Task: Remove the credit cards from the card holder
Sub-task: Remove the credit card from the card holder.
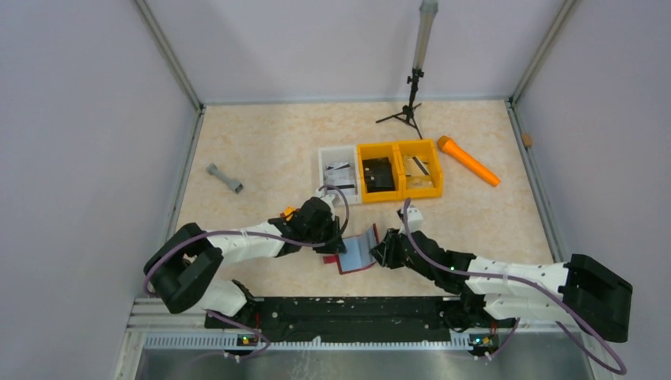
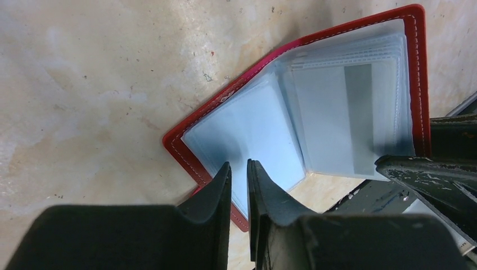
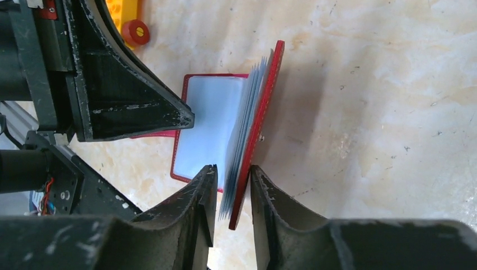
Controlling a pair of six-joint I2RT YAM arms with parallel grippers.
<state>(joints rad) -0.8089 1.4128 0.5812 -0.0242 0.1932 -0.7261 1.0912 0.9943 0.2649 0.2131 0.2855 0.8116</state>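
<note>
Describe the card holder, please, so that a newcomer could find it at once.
In the top view, find the row of three bins and look just below it. There, between the left claw and the right claw, is the card holder, half open. Alone here, it has red covers around clear sleeves.

I'm driving a robot test cell in a lab, not anyone's home. Plain pale walls (image 1: 79, 119) and aluminium corner posts (image 1: 168, 54) box in a marble-patterned tabletop (image 1: 261, 142). Behind the left gripper (image 1: 339, 244) and right gripper (image 1: 378, 252), the left arm (image 1: 237, 245) and right arm (image 1: 506, 277) are bolted to a black rail (image 1: 348, 310). Beyond the grippers sit yellow bins (image 1: 398, 146) and a white bin (image 1: 323, 170), and farther off a small black tripod stand (image 1: 409, 107).
</note>
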